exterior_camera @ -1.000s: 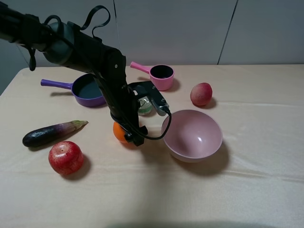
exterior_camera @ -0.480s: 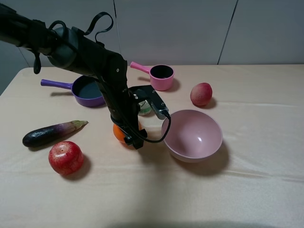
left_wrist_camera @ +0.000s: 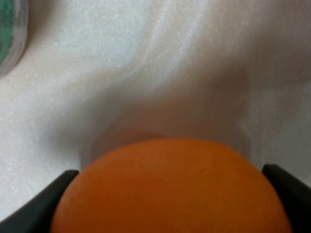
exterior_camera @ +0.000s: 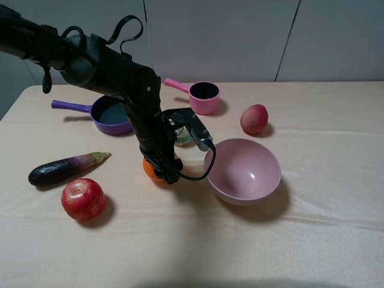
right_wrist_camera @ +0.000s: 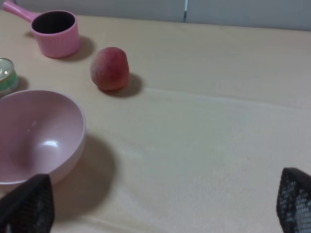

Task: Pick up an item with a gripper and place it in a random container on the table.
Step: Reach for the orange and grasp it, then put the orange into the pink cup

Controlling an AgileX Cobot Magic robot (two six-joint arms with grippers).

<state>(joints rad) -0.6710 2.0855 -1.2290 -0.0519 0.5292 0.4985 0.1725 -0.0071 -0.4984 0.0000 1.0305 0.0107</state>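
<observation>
Orange [left_wrist_camera: 170, 194] seemingly gripped by claw [left_wrist_camera: 167, 171], bowl [exterior_camera: 246, 195] beside

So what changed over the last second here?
The left arm's elbow swung slightly rightward in the high view while the left hand stayed down around the orange, fingers against both its sides. The orange has not lifted off the table; everything else stayed put.

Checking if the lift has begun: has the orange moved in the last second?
No. The orange keeps the same gap to the left of the pink bowl and is no higher.
</observation>
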